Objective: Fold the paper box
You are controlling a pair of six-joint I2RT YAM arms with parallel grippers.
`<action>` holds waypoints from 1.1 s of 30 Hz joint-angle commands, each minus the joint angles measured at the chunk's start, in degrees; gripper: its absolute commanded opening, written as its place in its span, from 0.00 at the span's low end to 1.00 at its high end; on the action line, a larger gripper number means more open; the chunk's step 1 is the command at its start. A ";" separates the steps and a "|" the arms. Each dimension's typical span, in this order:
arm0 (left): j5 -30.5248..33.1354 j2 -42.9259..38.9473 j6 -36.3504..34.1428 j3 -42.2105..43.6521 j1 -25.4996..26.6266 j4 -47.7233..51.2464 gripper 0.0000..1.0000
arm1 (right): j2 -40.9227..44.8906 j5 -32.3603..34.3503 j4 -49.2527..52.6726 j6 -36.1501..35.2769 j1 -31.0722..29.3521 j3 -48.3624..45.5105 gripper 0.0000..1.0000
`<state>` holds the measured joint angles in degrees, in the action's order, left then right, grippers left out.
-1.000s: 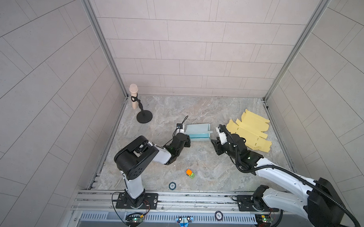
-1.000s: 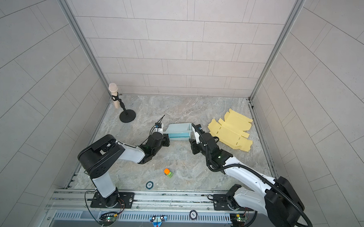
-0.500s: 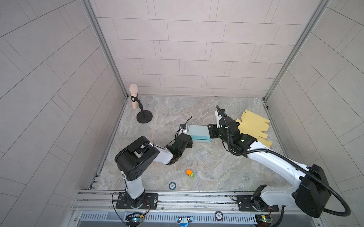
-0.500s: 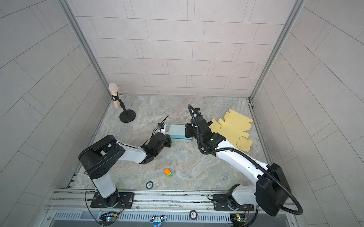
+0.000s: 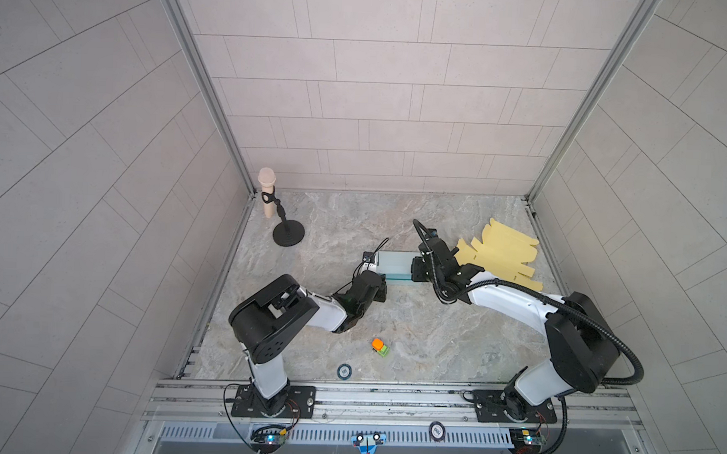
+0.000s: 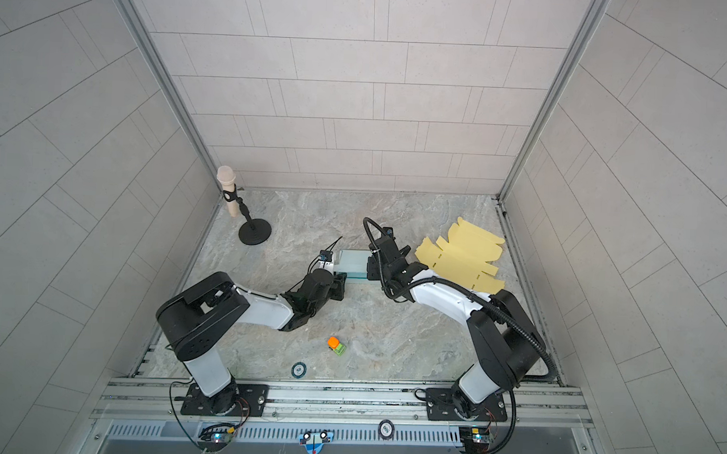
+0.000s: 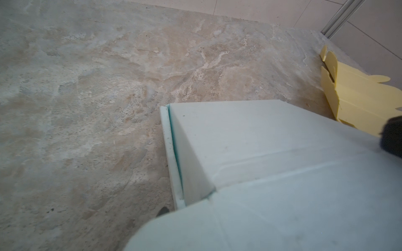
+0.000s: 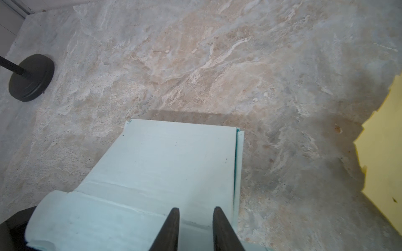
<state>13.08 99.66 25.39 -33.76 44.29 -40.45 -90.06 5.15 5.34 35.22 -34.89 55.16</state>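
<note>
Teal paper box (image 5: 397,264): I'd press evenly from both ends;
Right gripper (image 8: 195,210): fingers slightly parted, holding nothing;
Left gripper (image 5: 379,284): I cannot tell.

Right end effector (image 8: 196,209), narrow gap.

R gripper (image 8: 196,209) over pale-blue box (image 8: 174,156) — jaws apart

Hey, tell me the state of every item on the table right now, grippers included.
paper box: assembled, lid folded over, lying between the grippers.
yellow blanks: unfolded, lying flat.
microphone: standing upright.
toy: lying loose.
right gripper: jaws slightly apart, over the box.
left gripper: at the box's end, opening unclear.
</note>
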 commanded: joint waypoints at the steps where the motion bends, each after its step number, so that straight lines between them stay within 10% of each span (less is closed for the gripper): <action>1: -4.11 -3.40 0.12 2.00 0.32 -0.54 0.58 | -0.38 0.57 -1.31 1.43 0.41 0.00 0.29; 6: -6.07 -9.46 1.37 2.79 0.35 8.96 1.00 | -0.64 0.71 -1.74 1.38 0.70 -0.49 0.29; 22: -28.47 -28.39 -1.12 -7.33 -4.65 43.83 1.00 | 0.06 0.96 -0.88 0.99 1.24 -0.84 0.28; 33: -31.87 -21.36 -0.10 -19.92 -18.41 49.93 1.00 | -0.29 0.26 -0.29 0.38 1.76 -0.42 0.28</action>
<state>-18.00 74.85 25.12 -50.54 27.94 6.02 -90.35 5.08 4.21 35.40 -33.43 54.85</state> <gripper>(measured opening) 0.998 0.278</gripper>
